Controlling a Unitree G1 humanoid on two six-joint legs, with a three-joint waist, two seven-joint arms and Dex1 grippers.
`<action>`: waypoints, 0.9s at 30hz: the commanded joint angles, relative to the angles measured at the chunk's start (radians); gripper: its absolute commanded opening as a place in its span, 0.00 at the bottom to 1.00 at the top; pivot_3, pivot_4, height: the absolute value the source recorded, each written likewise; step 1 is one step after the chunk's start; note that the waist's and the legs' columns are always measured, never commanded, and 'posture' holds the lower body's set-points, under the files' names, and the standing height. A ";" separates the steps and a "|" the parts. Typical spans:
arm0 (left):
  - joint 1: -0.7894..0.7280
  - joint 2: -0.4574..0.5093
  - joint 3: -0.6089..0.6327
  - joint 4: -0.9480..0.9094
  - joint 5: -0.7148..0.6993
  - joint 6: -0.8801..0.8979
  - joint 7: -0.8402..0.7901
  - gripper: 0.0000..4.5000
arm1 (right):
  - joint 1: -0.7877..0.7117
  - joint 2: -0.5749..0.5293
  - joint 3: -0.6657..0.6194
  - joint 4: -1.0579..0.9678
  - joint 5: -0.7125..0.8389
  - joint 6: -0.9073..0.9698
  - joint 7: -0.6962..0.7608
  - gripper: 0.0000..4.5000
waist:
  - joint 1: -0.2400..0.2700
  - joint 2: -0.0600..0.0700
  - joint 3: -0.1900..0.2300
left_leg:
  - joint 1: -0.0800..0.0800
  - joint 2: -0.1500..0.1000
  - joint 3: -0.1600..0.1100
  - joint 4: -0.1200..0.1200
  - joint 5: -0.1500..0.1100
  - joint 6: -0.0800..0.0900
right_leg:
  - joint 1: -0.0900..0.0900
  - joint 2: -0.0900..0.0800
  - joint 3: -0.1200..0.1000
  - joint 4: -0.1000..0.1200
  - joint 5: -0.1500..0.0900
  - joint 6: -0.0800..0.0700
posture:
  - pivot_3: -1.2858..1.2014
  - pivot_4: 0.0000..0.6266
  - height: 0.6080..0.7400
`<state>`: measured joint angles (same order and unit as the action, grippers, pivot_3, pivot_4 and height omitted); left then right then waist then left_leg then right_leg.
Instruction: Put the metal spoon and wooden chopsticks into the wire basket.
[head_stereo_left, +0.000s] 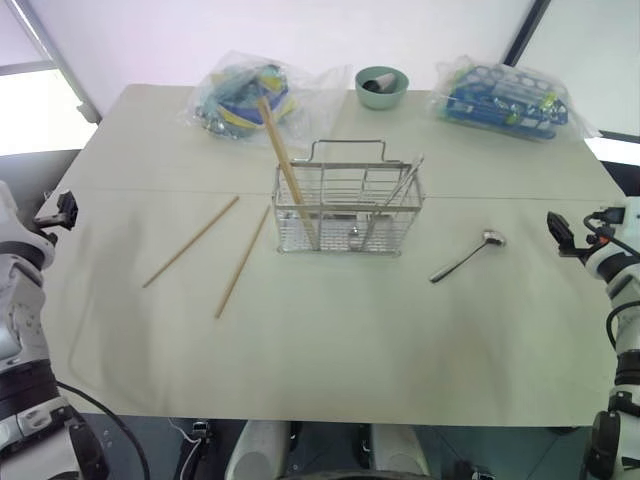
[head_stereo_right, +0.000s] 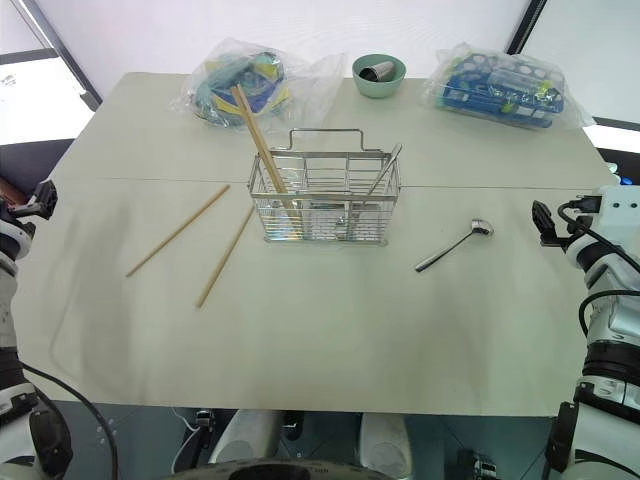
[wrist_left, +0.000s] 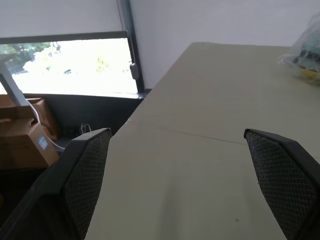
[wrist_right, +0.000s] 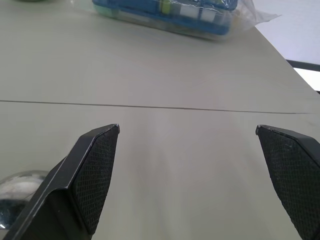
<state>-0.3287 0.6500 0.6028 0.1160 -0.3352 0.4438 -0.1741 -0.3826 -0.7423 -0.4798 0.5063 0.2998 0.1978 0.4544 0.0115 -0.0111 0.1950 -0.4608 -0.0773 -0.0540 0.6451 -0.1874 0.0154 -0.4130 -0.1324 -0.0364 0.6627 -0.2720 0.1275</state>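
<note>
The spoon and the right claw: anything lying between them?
No. In the left eye view, only bare table separates the metal spoon from the open right claw.

Head cameras overlook table (head_stereo_left: 330, 350); wrist cameras skim it.

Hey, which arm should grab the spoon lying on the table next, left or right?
Right. The metal spoon lies on the right gripper's side of the wire basket, while the open left gripper sits across the table.
</note>
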 joint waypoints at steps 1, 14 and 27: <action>-0.018 0.035 -0.006 -0.006 0.020 -0.026 -0.004 0.99 | -0.004 -0.009 -0.026 -0.018 0.013 -0.023 -0.008 1.00 | 0.000 0.000 0.000 | 0.000 0.000 0.000 0.000 0.000 0.000 | 0.000 0.000 0.000 0.000 0.000 0.000 | 0.52 0.24 0.68; -0.036 0.033 -0.008 0.002 0.015 -0.034 -0.016 0.99 | -0.017 -0.009 -0.017 -0.020 0.010 -0.025 -0.004 1.00 | -0.001 0.000 0.000 | 0.000 0.000 0.000 0.000 0.000 0.000 | 0.000 0.000 0.000 0.000 0.000 0.000 | 0.52 0.24 0.68; -0.084 0.036 -0.017 -0.062 -0.068 -0.016 -0.099 0.99 | -0.147 -0.093 0.030 0.084 -0.033 -0.059 0.047 1.00 | -0.002 0.000 0.000 | 0.000 0.000 0.000 0.000 0.000 0.000 | 0.000 0.000 0.000 0.000 0.000 0.000 | 0.52 0.24 0.68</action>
<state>-0.3785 0.6573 0.5768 0.1170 -0.3701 0.4331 -0.2443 -0.4896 -0.7946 -0.4483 0.5883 0.2783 0.1694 0.4881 0.0099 -0.0111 0.1950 -0.4609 -0.0772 -0.0538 0.6454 -0.1874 0.0154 -0.4130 -0.1324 -0.0369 0.6627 -0.2720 0.1275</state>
